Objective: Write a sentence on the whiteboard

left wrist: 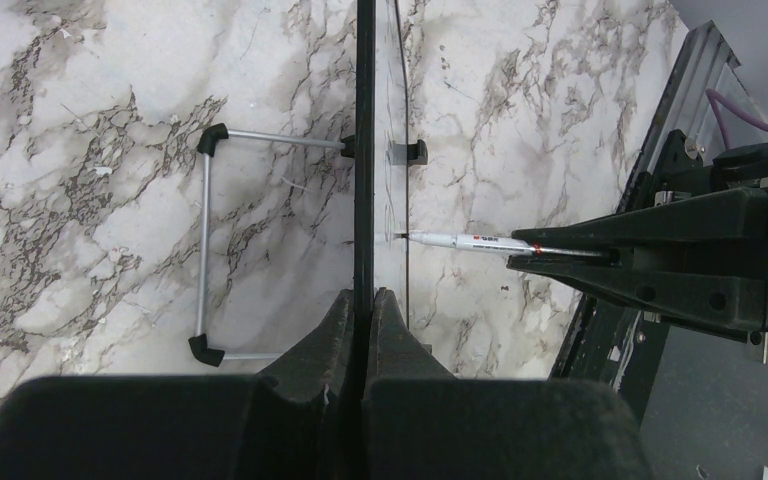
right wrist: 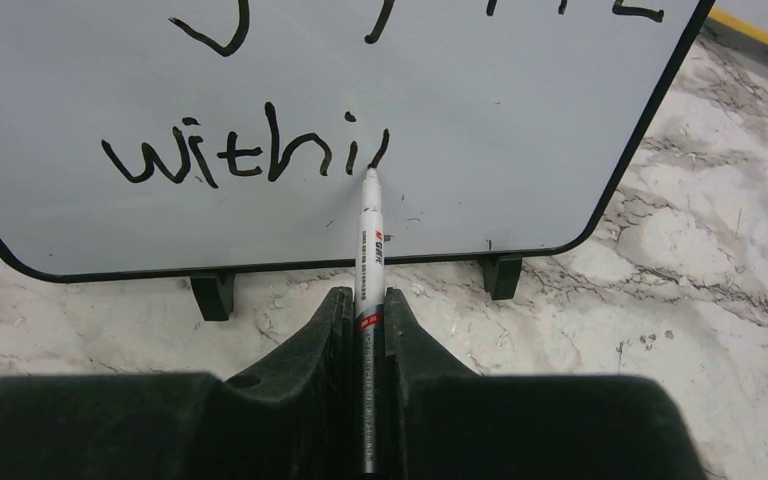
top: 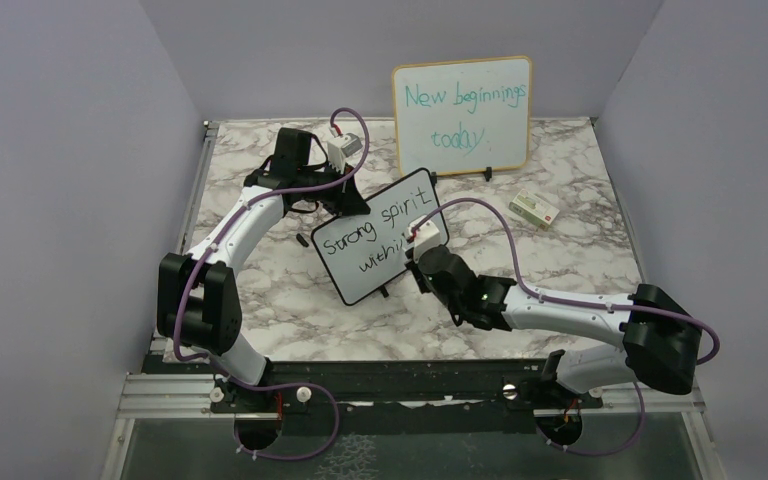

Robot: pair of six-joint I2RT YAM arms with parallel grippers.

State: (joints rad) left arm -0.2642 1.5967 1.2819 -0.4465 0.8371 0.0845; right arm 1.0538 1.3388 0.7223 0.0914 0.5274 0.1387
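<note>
The whiteboard [top: 360, 262] stands tilted at mid-table, black-framed, with "Strong spirit" and a partial "withi" in black handwriting. My left gripper [top: 343, 203] is shut on its upper edge; in the left wrist view the board [left wrist: 364, 150] is edge-on between the jaws of that gripper [left wrist: 365, 295]. My right gripper [right wrist: 365, 295] is shut on a white marker [right wrist: 371, 230]. The marker's tip touches the whiteboard [right wrist: 460, 80] at the end of the last stroke after "withi". From above, the right gripper [top: 422, 245] sits at the board's lower right.
A larger wood-framed board [top: 463, 115] with teal writing stands at the back. A small box [top: 533, 208] lies to its right front. A wire stand [left wrist: 205, 240] juts from behind the whiteboard. Purple walls close in the marble table [top: 280, 310] on three sides.
</note>
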